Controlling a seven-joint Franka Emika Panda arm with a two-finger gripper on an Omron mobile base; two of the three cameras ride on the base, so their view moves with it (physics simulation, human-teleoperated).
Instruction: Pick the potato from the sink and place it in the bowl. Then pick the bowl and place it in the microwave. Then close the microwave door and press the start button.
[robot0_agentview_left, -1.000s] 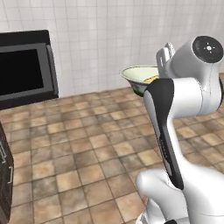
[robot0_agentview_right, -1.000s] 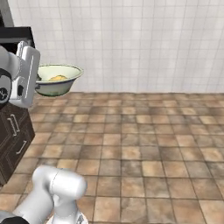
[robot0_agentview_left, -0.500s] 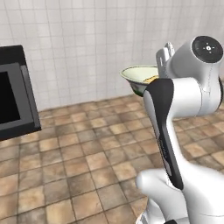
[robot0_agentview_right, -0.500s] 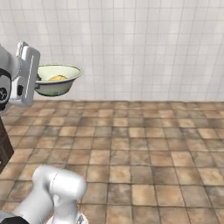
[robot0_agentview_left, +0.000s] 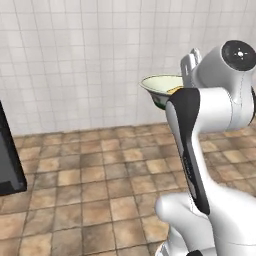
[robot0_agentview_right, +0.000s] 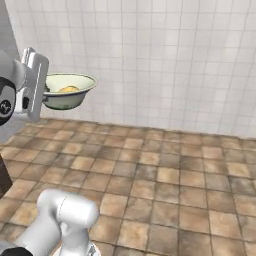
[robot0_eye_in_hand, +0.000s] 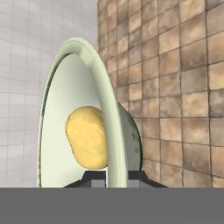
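One bowl (robot0_agentview_right: 65, 93) rides in the air above the tiled floor (robot0_agentview_right: 165, 185), level so the potato (robot0_eye_in_hand: 86, 137) stays inside it. The gripper (robot0_eye_in_hand: 107, 175) pinches the bowl's near rim between its fingers, probably carrying it toward the microwave.

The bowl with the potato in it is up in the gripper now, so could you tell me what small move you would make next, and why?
Probably keep turning the base toward the microwave, holding the bowl level. The gripper is shut on the bowl's rim, the potato lies inside, and ahead are tiled wall and floor; a dark panel sits at the left base view's left edge, perhaps the microwave.
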